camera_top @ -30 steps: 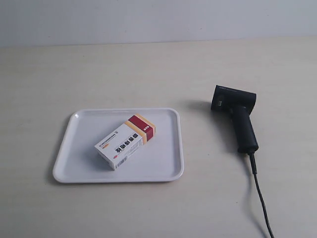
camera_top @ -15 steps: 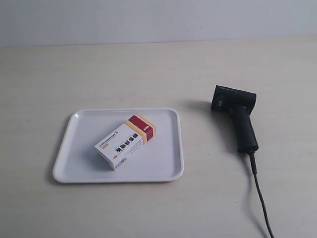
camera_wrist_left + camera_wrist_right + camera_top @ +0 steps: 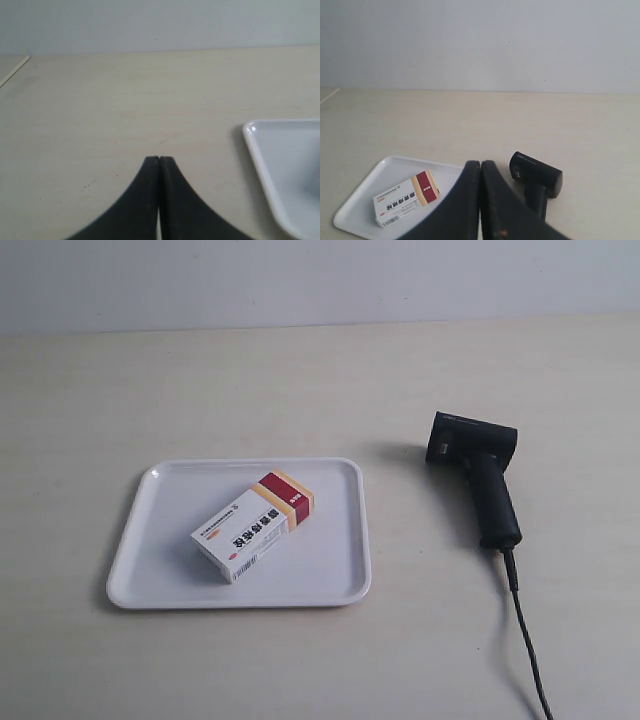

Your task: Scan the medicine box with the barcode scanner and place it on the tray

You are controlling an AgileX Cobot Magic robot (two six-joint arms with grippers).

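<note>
Nothing shifted across last second: scene matched both earlier exterior frames. Medicine box [image 3: 254,526] lay flat inside tray [image 3: 140,570], lower left of exterior frame. Barcode scanner [image 3: 478,475] lay on table [image 3: 300,390] at right of frame, well apart from tray, cable trailing to lower right. Left gripper [image 3: 159,161] clenched, empty, beside tray edge. Right gripper [image 3: 480,165] clenched, empty. Judgement: task looked complete, arms idle.

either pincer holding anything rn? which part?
Nothing held. Left pincer and right pincer are both shut, empty. Medicine box lies in the tray; barcode scanner lies on the table.
</note>
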